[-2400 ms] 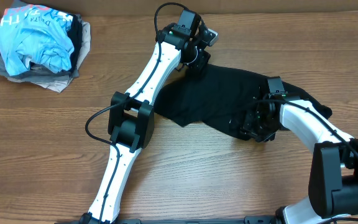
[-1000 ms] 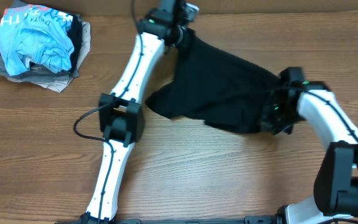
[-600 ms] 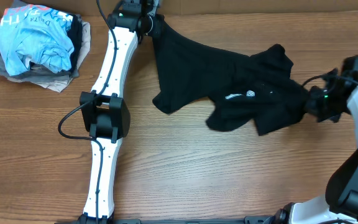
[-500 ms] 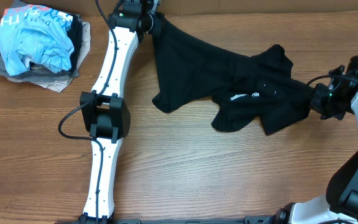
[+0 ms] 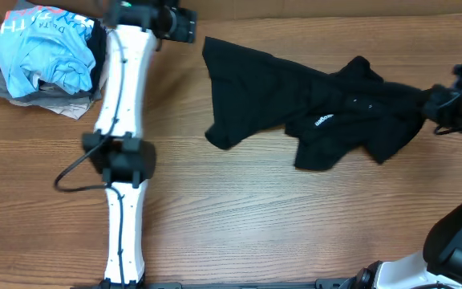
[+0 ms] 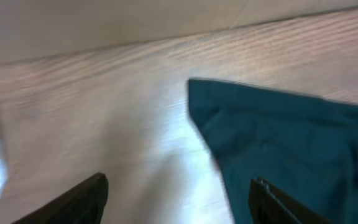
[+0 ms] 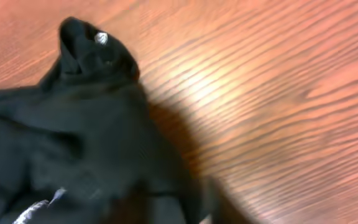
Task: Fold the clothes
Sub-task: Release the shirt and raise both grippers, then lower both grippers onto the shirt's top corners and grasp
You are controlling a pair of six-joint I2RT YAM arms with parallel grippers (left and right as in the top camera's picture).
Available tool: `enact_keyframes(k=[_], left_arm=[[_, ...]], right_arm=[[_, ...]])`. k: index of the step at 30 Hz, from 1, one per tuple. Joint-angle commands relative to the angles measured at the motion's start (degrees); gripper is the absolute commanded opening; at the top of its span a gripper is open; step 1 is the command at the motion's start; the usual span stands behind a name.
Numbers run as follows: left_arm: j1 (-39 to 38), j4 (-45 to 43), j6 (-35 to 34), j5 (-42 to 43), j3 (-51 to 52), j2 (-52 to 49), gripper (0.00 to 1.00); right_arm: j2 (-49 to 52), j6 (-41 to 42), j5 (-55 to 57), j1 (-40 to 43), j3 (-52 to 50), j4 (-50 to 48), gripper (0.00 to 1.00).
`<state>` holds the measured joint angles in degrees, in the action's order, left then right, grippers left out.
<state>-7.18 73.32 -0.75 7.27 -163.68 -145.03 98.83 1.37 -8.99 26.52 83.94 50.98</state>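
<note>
Okay, claws first. My left claw (image 6: 179, 202) is open and empty. Its fingers are spread wide over bare wood at the far edge of the table (image 5: 255, 217), and the near corner of the black shirt (image 5: 295, 96) lies just beside it, not touching.

My right claw (image 5: 443, 107) is out at the right edge, and I read it as opening to let go of the shirt's right end, where the fabric narrows to a point running into it. The wrist view shows dark cloth beside bare wood and the fingers are hidden, so that's a judgement.

The shirt lies across the far right part of the table, between the two claws. Its left half is fairly flat. The right half is bunched and doubled over itself, with the white label (image 5: 325, 120) facing up. The pile (image 5: 46, 56) of other clothes sits in the far left corner, well apart and not in play.

Step, as I judge it: spreading the shirt out, with no fold made yet.

Next move calls for:
- releasing the right end without dragging the flat half
- opening out the doubled-over part
- picking two matching edges, one per claw, for the first fold

Main risk is the bunched cloth hiding which layer I grab.
</note>
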Motion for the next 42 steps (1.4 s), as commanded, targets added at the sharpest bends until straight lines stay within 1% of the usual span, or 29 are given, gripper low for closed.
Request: enact_keyframes(k=[1,3,5,6,8,10,13,15,20,22,25,28,30,32,34,36,42], left_arm=[[0.8,7.9,2.8,1.6,-3.0,8.6,0.77],[0.8,13.2,5.0,1.5,-3.0,9.6,0.78],[0.9,17.6,5.3,1.6,-3.0,10.0,0.78],[0.8,22.4,5.7,2.1,-3.0,10.1,0.77],[0.8,23.5,5.9,3.6,-2.5,10.1,0.77],[0.8,23.5,6.5,8.2,-2.3,10.3,0.76],[0.7,23.5,6.3,13.0,-2.3,10.6,0.73],[0.7,23.5,6.2,14.6,-2.3,10.9,0.72],[0.4,23.5,4.3,13.9,0.3,15.0,0.7],[-0.4,23.5,3.4,11.0,4.2,18.3,0.7],[-2.4,23.5,2.8,6.0,12.2,23.4,0.7],[-4.9,23.5,2.8,4.2,20.2,26.4,0.7],[-6.7,23.5,2.9,3.6,25.2,27.0,0.68],[-8.4,22.9,2.9,2.4,30.2,26.9,0.64],[-10.1,18.9,3.0,0.9,38.9,26.9,0.6],[-10.9,13.7,4.4,0.9,45.9,26.9,0.59],[-12.7,-1.9,11.1,1.1,63.1,26.9,0.67]], right_arm=[[-1.7,2.9,-2.3,0.6,6.9,5.0,1.0],[-1.7,3.3,-5.6,0.5,10.0,9.9,1.0],[-1.7,3.3,-10.3,0.5,13.3,14.9,1.0],[-1.8,3.3,-15.2,0.5,16.4,18.8,1.0],[-2.0,3.1,-20.3,0.5,19.2,22.0,1.0],[-2.3,3.1,-24.7,0.5,20.6,24.2,1.0],[-2.8,-2.7,-30.2,0.5,20.8,29.5,1.0],[-3.2,-4.2,-29.3,0.4,20.8,33.3,0.97],[-7.6,-5.0,-23.3,0.2,20.7,39.9,0.97],[-10.6,-3.7,-20.6,-0.2,20.4,41.2,0.98],[-15.5,0.9,-15.5,-1.2,18.8,41.2,1.0],[-19.6,5.2,-11.5,-3.8,16.3,41.0,1.0],[-21.5,7.5,-10.2,-6.0,13.9,40.3,1.0],[-22.7,9.3,-9.5,-8.0,11.4,39.5,1.0],[-23.0,10.8,-9.4,-10.8,7.2,37.7,1.0],[-23.0,11.4,-9.5,-12.9,3.3,35.3,0.98],[-23.0,15.5,-9.5,-18.3,-6.6,26.6,0.94]])
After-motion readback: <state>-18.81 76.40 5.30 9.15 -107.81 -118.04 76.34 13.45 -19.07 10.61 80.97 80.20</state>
